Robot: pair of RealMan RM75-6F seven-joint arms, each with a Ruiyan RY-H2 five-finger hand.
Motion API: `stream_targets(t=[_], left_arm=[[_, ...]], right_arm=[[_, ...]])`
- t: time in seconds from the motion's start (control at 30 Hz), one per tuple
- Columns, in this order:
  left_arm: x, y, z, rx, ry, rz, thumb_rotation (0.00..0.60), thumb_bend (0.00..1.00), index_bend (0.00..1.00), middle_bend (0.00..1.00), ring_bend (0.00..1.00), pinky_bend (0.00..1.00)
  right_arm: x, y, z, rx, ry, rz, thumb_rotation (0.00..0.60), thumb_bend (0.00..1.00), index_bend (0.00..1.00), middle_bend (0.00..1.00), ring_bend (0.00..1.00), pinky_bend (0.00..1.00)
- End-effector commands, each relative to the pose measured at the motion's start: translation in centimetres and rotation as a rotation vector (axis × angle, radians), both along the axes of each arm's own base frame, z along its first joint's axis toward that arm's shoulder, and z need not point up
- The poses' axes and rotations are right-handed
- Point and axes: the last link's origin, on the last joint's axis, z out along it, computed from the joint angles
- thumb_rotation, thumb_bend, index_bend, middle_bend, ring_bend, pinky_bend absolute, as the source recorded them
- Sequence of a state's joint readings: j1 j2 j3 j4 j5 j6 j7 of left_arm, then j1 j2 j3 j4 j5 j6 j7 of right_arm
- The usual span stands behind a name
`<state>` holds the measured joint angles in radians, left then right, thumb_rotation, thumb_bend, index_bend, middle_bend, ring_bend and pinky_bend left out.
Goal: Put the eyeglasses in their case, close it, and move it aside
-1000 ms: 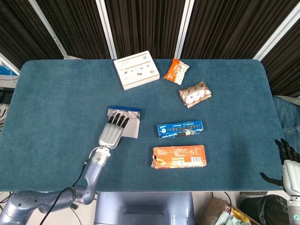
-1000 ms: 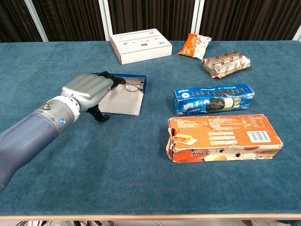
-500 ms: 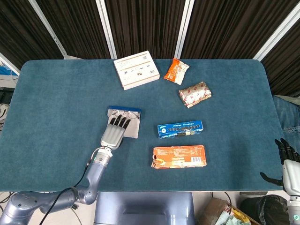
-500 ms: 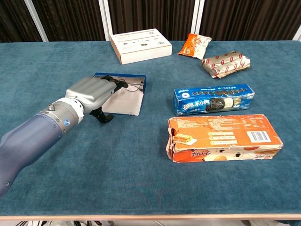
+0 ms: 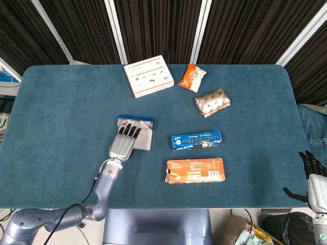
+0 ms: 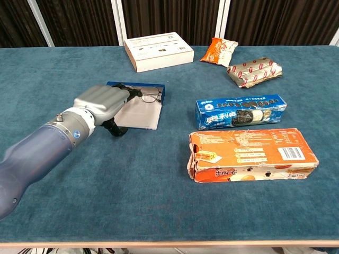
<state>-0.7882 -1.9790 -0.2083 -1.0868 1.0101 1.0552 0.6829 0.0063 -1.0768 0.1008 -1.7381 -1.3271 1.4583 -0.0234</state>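
Observation:
The eyeglass case (image 5: 145,138) lies open and flat left of the table's centre, its blue edge on the far side. The thin-framed eyeglasses (image 5: 145,124) lie inside it by that far edge, also seen in the chest view (image 6: 152,97). My left hand (image 5: 124,144) lies palm down over the case's left half, its dark fingertips (image 6: 128,91) reaching the left end of the eyeglasses; I see nothing gripped. The case's pale lining (image 6: 140,114) shows beside the hand (image 6: 100,103). My right hand (image 5: 312,171) hangs off the table's right edge, fingers spread and empty.
A white box (image 5: 148,75) lies at the back, with an orange packet (image 5: 192,77) and a silver-red packet (image 5: 212,102) to its right. A blue biscuit box (image 5: 196,140) and an orange carton (image 5: 195,170) lie right of the case.
My left hand has stayed almost still over the case. The eyeglasses and case stay where they were. The right hand has not moved.

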Motion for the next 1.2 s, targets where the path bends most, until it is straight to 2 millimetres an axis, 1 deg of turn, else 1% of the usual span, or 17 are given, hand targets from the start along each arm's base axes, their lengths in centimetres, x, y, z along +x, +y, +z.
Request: stream_targets(t=[0.03, 0.63, 1.2], left_arm=[[0.1, 0.0, -0.1, 0.0, -0.003, 0.003, 0.6, 0.17, 0.1, 0.12, 0.03, 0.17], [0.7, 0.4, -0.2, 0.022, -0.011, 0.01, 0.6, 0.18, 0.13, 0.12, 0.03, 0.18], [1.4, 1.2, 0.2, 0.07, -0.002, 0.006, 0.6, 0.25, 0.18, 0.12, 0.03, 0.19]], right_arm=[[0.0, 0.0, 0.0, 0.0, 0.0, 0.0, 0.6, 0.2, 0.05, 0.01, 0.11, 0.16], [0.0, 0.0, 0.1, 0.0, -0.01, -0.004, 0.6, 0.2, 0.05, 0.01, 0.11, 0.16], [0.0, 0.0, 0.1, 0.001, -0.016, -0.01, 0.6, 0.2, 0.05, 0.01, 0.11, 0.16]])
